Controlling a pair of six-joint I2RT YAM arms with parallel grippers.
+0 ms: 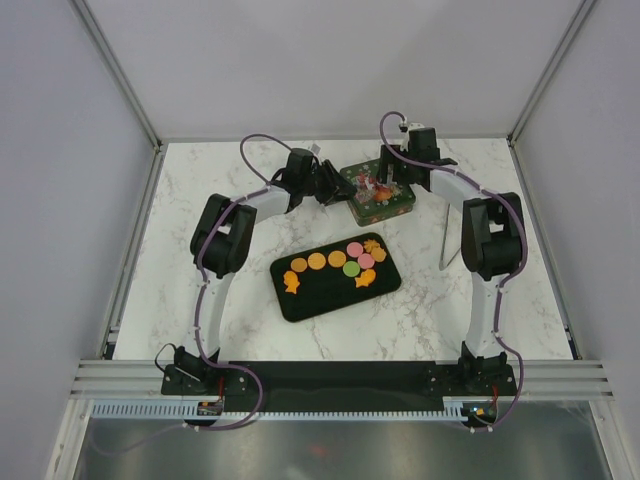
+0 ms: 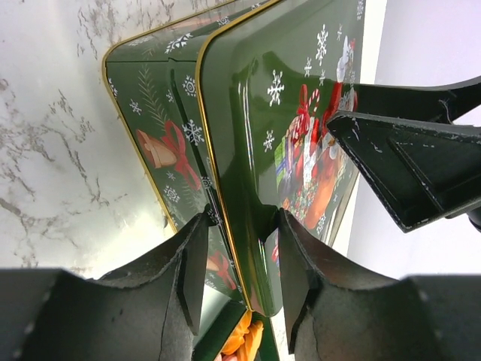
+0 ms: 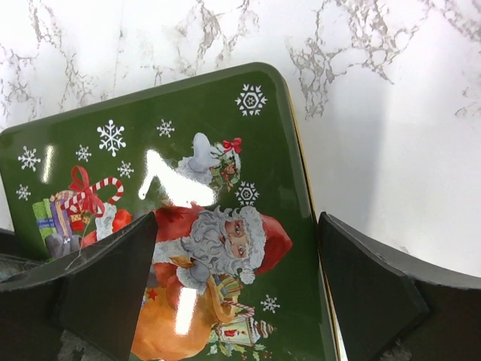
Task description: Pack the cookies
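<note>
Left gripper point(image 2: 240, 226) straddles the edge of the far tin lid point(image 2: 255, 113); whether it pinches, I cannot tell. Right gripper point(image 3: 234, 226) hangs spread above it.

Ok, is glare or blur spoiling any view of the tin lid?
Right wrist: white glare streaks on the tin lid, print otherwise sharp. Left wrist: soft reflections, left gripper slightly blurred up close. Top external: even light, no glare, lid tiny.

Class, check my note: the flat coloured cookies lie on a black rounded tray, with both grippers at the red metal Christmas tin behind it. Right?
The metal Christmas tin is green, not red; the right wrist view shows it. The flat coloured cookies lie on the black rounded tray, with the left gripper and right gripper at the tin behind it.
</note>
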